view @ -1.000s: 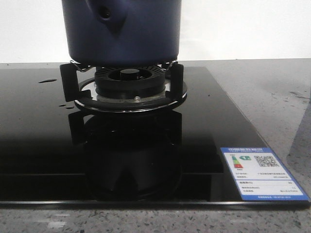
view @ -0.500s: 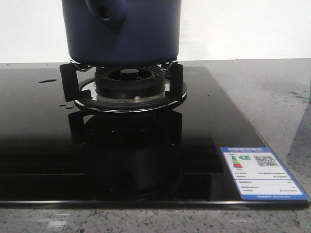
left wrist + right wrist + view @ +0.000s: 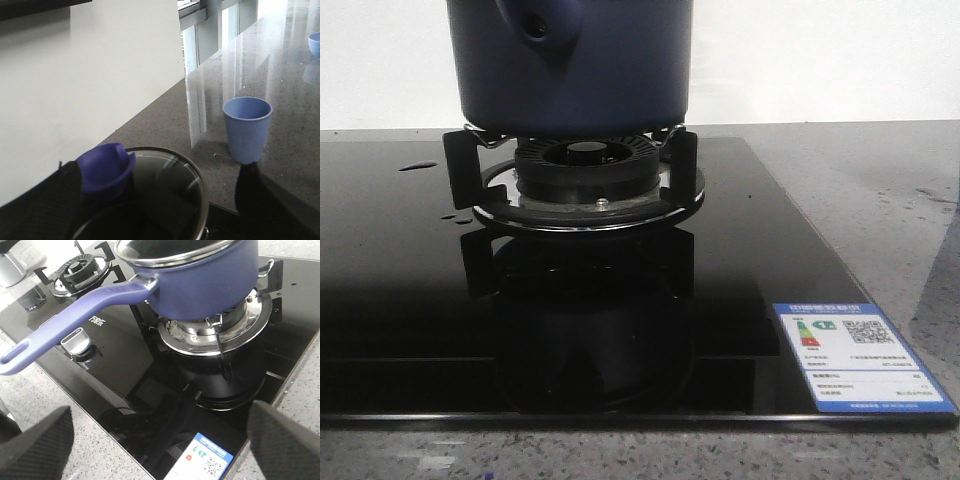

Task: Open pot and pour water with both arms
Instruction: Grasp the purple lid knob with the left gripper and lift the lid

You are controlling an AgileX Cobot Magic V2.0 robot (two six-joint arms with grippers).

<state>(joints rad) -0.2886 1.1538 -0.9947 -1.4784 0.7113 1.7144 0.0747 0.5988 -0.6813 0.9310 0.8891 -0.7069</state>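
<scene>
The dark navy pot (image 3: 570, 65) stands on the gas burner (image 3: 588, 180), its side nub with a round hole (image 3: 537, 28) facing the front camera. In the right wrist view the pot (image 3: 205, 280) has a long blue handle (image 3: 75, 330) and a glass lid on top. The left wrist view shows that glass lid (image 3: 170, 195) with its blue knob (image 3: 105, 170). My left gripper (image 3: 150, 210) is open, its fingers either side of the lid, one right beside the knob. My right gripper (image 3: 157, 455) is open and empty over the stove's front edge.
A pale blue cup (image 3: 247, 127) stands on the grey counter beyond the pot, and a blue bowl (image 3: 314, 44) sits farther off. The black glass stove (image 3: 410, 300) has a second burner (image 3: 80, 267), a control knob (image 3: 77, 340) and a label sticker (image 3: 860, 355).
The pot and stove have not moved. A faint shadow has shifted over the counter at the right edge of the front view.
</scene>
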